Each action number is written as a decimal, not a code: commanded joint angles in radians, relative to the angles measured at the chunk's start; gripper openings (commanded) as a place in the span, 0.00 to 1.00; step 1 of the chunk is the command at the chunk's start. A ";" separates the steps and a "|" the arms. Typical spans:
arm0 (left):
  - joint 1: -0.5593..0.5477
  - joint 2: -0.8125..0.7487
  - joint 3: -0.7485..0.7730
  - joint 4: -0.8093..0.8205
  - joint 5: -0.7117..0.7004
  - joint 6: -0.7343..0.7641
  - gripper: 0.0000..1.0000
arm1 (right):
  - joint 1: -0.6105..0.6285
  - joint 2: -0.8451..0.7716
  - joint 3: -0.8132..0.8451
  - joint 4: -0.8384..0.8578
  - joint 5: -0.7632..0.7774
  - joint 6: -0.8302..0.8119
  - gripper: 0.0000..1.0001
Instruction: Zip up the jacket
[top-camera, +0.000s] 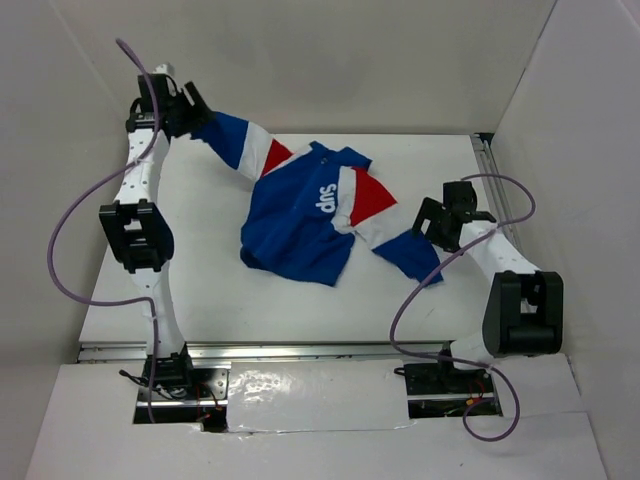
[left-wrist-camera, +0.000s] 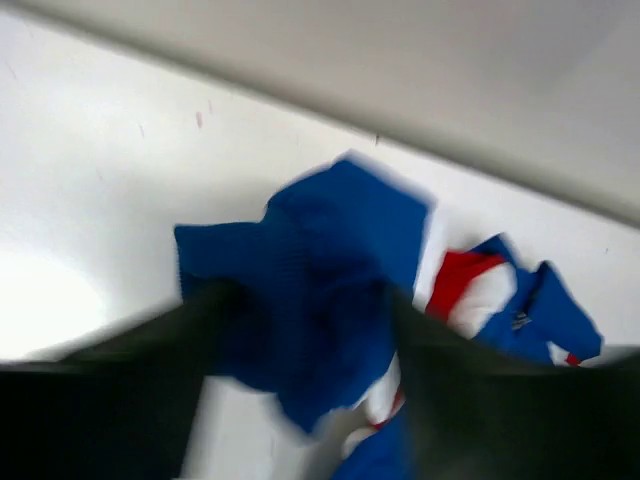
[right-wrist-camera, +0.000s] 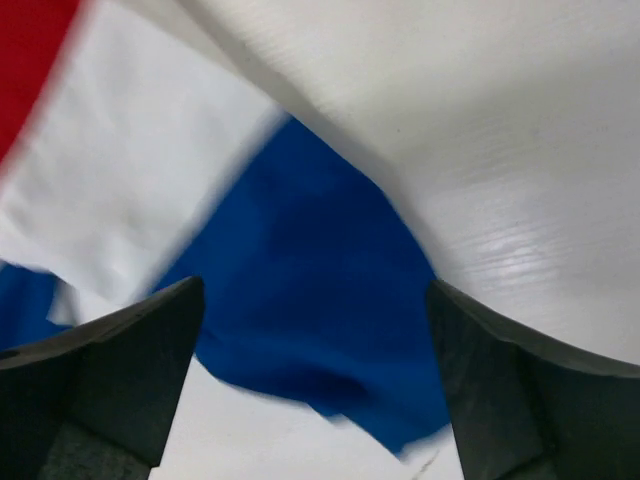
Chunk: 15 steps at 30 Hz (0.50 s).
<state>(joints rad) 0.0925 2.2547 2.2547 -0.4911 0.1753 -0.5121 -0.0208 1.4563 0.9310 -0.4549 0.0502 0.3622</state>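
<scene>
**Top view.** The jacket (top-camera: 300, 225) lies crumpled on the table (top-camera: 200, 280) between the two arms, chest lettering upward and its lower body folded under. One sleeve (top-camera: 235, 140) runs up off the surface to the left gripper (top-camera: 185, 108). The other sleeve (top-camera: 405, 250) lies flat, its end directly beneath the right gripper (top-camera: 432, 222). No zipper can be made out. **Left wrist view (blurred).** Blue sleeve fabric (left-wrist-camera: 320, 260) is bunched between the dark fingers (left-wrist-camera: 150, 380) of the left gripper and fills the gap from one to the other. The jaws are opening and appear to release the cloth, with the red and white panels beyond and to the right of the fingertips. **Right wrist view (blurred).** The right gripper (right-wrist-camera: 312, 290) stands wide open and grips nothing. The blue sleeve end passes below and between its fingers (right-wrist-camera: 120, 370), and neither finger visibly presses on the cloth. **Reading.** The step in hand is judged to be preparatory: the garment is being drawn out by its sleeves, and zipping has not begun. The next move likely calls for the right gripper to close on the sleeve under it. Both arms would then pull apart to flatten the front and expose the two bottom ends of the zipper, which must be found before any slider can be seated.
</scene>
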 joint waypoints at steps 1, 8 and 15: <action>0.006 0.012 0.107 0.026 0.056 0.053 0.99 | 0.044 -0.089 -0.015 0.062 0.027 0.011 1.00; -0.023 -0.063 -0.024 0.017 0.095 0.077 0.99 | 0.082 -0.280 -0.054 0.128 -0.023 0.086 1.00; -0.115 -0.229 -0.145 -0.023 0.044 0.092 0.99 | 0.108 -0.459 -0.081 0.137 0.033 0.121 1.00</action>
<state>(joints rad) 0.0238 2.1872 2.1353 -0.5217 0.2302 -0.4488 0.0727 1.0534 0.8719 -0.3710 0.0475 0.4545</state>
